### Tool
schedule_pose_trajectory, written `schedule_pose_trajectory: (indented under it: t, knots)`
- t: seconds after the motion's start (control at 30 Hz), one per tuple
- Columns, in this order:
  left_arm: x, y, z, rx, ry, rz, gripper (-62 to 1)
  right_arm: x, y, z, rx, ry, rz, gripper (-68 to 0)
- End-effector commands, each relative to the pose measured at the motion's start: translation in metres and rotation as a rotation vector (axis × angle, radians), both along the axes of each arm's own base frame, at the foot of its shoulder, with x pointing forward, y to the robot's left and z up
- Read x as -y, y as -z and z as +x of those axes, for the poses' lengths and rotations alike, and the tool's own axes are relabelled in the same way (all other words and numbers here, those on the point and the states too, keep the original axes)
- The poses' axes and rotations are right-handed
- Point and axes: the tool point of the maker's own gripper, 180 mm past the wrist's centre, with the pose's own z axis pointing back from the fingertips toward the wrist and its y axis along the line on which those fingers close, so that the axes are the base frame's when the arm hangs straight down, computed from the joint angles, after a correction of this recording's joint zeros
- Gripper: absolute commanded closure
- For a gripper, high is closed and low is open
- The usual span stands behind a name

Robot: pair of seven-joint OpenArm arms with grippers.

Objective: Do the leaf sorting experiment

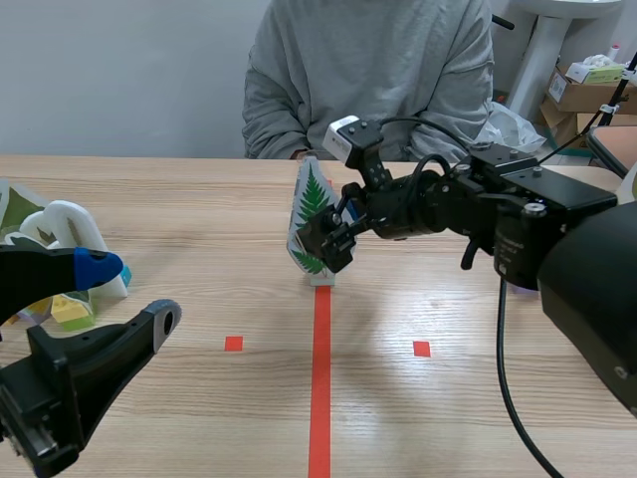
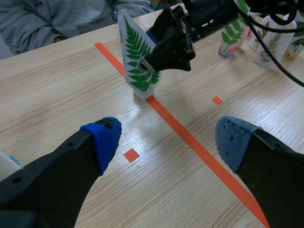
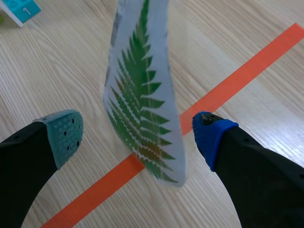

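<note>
A white card with a green fern leaf stands in a small base at the far end of the orange-red centre line. My right gripper, reaching in from the right, is open around it. In the right wrist view the fern card sits between the fingers of my right gripper, with a gap on each side. From the left wrist, the fern card appears ahead with the right gripper at its side. My left gripper hangs open and holds nothing over the near left of the table.
A white holder with more leaf cards and a yellow piece stands at the left edge. Several other leaf cards stand to the right. A person in a grey top sits across the table. A blue numbered block lies to the left of the card.
</note>
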Motion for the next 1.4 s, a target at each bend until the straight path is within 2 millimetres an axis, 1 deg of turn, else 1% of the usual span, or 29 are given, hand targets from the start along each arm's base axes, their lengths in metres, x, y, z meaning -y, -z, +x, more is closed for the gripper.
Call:
schedule_pose_trajectory:
  t: [0.0, 0.17, 0.23, 0.33, 0.47, 0.53, 0.63, 0.8, 0.97, 1.03, 1.37]
  knots:
    - [0.002, -0.007, -0.0002, 0.016, -0.002, -0.023, -43.7, -0.0036, -0.018, 0.0134, 0.047, 0.014, 0.028, -47.0]
    - [0.002, -0.007, -0.0002, 0.016, -0.001, -0.023, -43.7, -0.0125, -0.0142, 0.0109, 0.034, 0.012, 0.033, -44.9]
    - [0.002, -0.007, -0.0002, 0.016, -0.001, -0.023, -43.7, -0.0123, -0.0142, 0.0117, 0.035, 0.017, 0.032, -44.2]
    - [0.002, -0.0071, -0.0001, 0.017, -0.001, -0.023, -43.7, -0.0122, -0.0145, 0.0121, 0.038, 0.018, 0.032, -39.3]
    - [0.002, -0.0072, -0.0001, 0.017, -0.002, -0.023, -43.7, -0.0111, -0.0167, 0.0153, 0.055, 0.037, 0.042, -38.9]
    - [0.002, -0.0072, -0.0001, 0.017, -0.002, -0.023, -43.7, -0.0123, -0.0205, 0.0168, 0.07, 0.039, 0.06, -34.1]
    - [0.002, -0.0072, -0.0001, 0.017, -0.002, -0.023, -43.7, -0.0132, -0.0231, 0.0177, 0.08, 0.04, 0.073, -25.1]
    - [0.002, -0.0072, -0.0001, 0.017, -0.002, -0.023, -43.7, -0.0132, -0.0231, 0.0177, 0.08, 0.04, 0.073, -17.8]
    - [0.002, -0.0072, -0.0001, 0.017, -0.002, -0.023, -43.7, -0.0131, -0.023, 0.0177, 0.08, 0.04, 0.072, -5.3]
    - [0.002, -0.0072, -0.0001, 0.017, -0.002, -0.023, -43.7, -0.0131, -0.0229, 0.0176, 0.08, 0.04, 0.072, -1.5]
    - [0.002, -0.0072, -0.0001, 0.017, -0.002, -0.023, -43.7, -0.0132, -0.0231, 0.0177, 0.08, 0.04, 0.073, -1.5]
